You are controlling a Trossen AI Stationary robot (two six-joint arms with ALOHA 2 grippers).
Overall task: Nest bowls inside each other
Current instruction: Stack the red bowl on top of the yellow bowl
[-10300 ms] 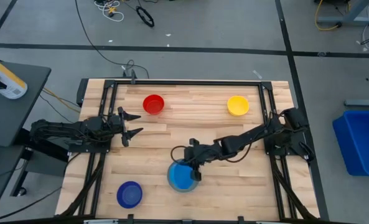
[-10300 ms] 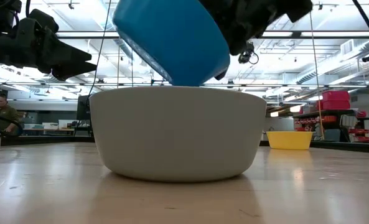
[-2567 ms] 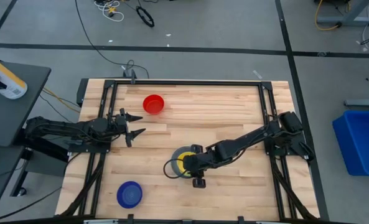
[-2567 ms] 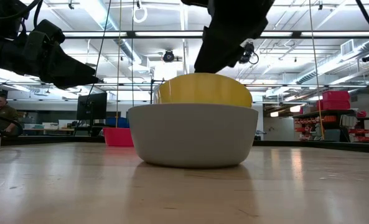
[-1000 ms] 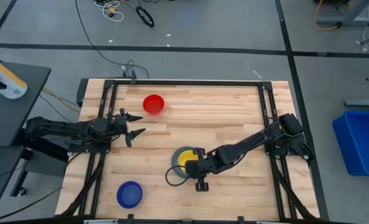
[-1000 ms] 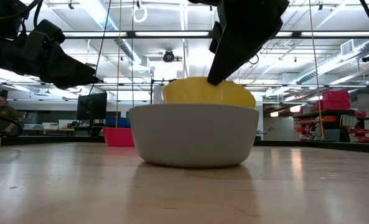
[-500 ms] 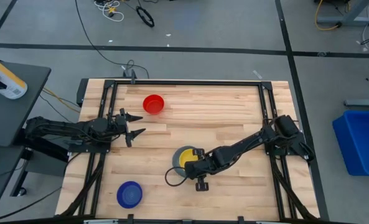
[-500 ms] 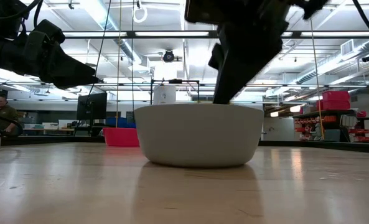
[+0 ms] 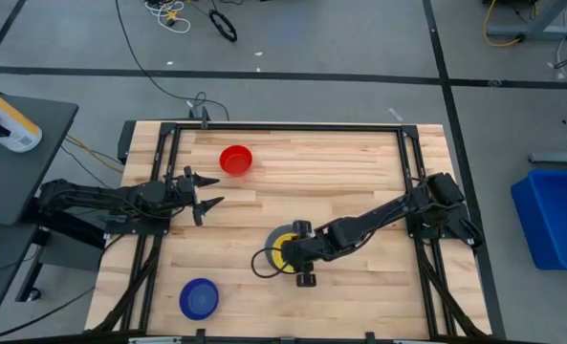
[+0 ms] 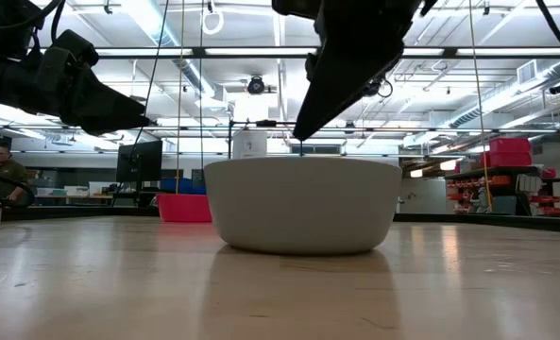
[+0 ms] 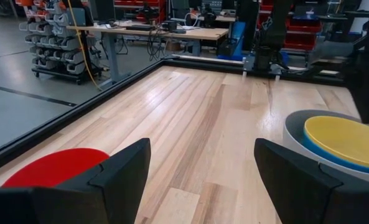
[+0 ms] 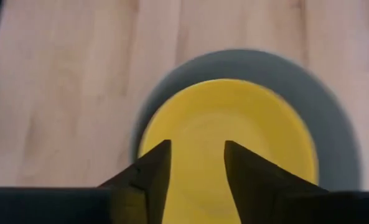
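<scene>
The right gripper (image 9: 285, 256) is shown above the stack near the middle of the table's near edge, its two dark fingers (image 12: 152, 169) parted and holding nothing. Directly below it, the small round yellow plastic bowl (image 12: 224, 140) is seated inside the pale grey plastic bowl (image 10: 301, 204), with a thin rim of the light blue plastic bowl (image 11: 315, 152) visible between them. The release is judged complete; a clean finish calls for the fingers to be lifted straight up, clear of the yellow rim, so that the stack is not dragged or tipped. The left gripper (image 9: 205, 193) is held wide open and empty near the table's left edge. Five bowls are counted: three nested, one round red plastic bowl (image 9: 235, 160) towards the far edge, and one round dark blue plastic bowl (image 9: 199, 298) by the near left corner. Two bowls are thus left to be nested on the wooden table (image 9: 359, 196).
</scene>
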